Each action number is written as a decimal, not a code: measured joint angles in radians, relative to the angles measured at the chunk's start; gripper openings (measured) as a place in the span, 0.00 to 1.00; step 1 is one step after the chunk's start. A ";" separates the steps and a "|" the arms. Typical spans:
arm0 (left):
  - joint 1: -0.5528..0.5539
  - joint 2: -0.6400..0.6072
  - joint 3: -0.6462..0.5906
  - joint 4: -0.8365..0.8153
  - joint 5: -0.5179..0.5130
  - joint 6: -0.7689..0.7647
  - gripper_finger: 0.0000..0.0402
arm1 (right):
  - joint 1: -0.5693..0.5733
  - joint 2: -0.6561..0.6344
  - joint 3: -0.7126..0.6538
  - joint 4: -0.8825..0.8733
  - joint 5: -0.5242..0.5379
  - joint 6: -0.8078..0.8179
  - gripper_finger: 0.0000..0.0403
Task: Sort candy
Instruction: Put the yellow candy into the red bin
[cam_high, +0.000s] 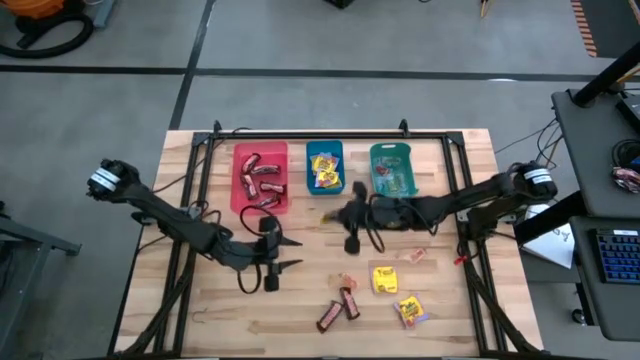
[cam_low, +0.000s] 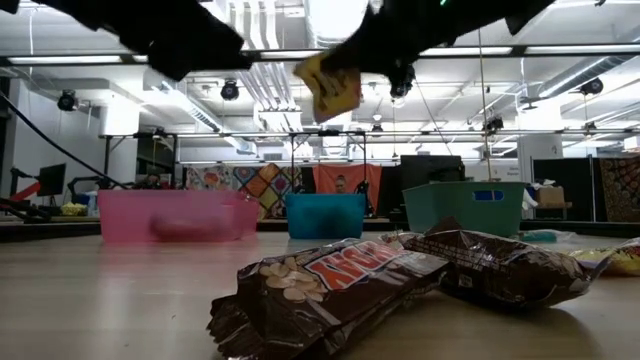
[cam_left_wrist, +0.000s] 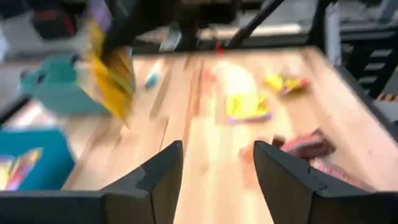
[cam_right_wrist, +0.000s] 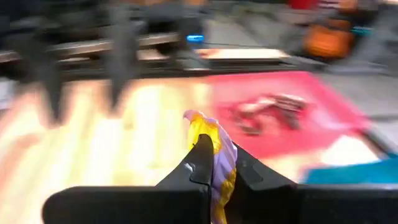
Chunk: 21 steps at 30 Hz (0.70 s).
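Right pincer (cam_right_wrist: 214, 163) clamped on a yellow packet (cam_right_wrist: 205, 134), carried above the table (cam_high: 300, 320) just in front of the blue bin (cam_high: 324, 168), which already contains yellow packets; the bin lies a short way beyond the pincer, so the right arm is likely nearest for the drop. Left pincer (cam_left_wrist: 214, 171) spread wide and empty, near the table's middle in front of the red bin (cam_high: 261, 177). Loose brown bars (cam_high: 338, 305) and yellow packets (cam_high: 386, 279) lie nearer the table's front edge.
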 joint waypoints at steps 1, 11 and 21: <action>0.000 -0.014 0.000 -0.044 -0.003 -0.035 0.45 | -0.021 -0.008 0.000 -0.014 0.039 0.011 0.02; 0.000 -0.102 -0.001 -0.325 -0.095 -0.277 0.46 | -0.315 0.064 0.001 0.065 0.093 0.138 0.02; 0.000 -0.089 -0.001 -0.339 -0.105 -0.283 0.46 | -0.482 0.252 0.044 0.246 -0.041 0.204 0.02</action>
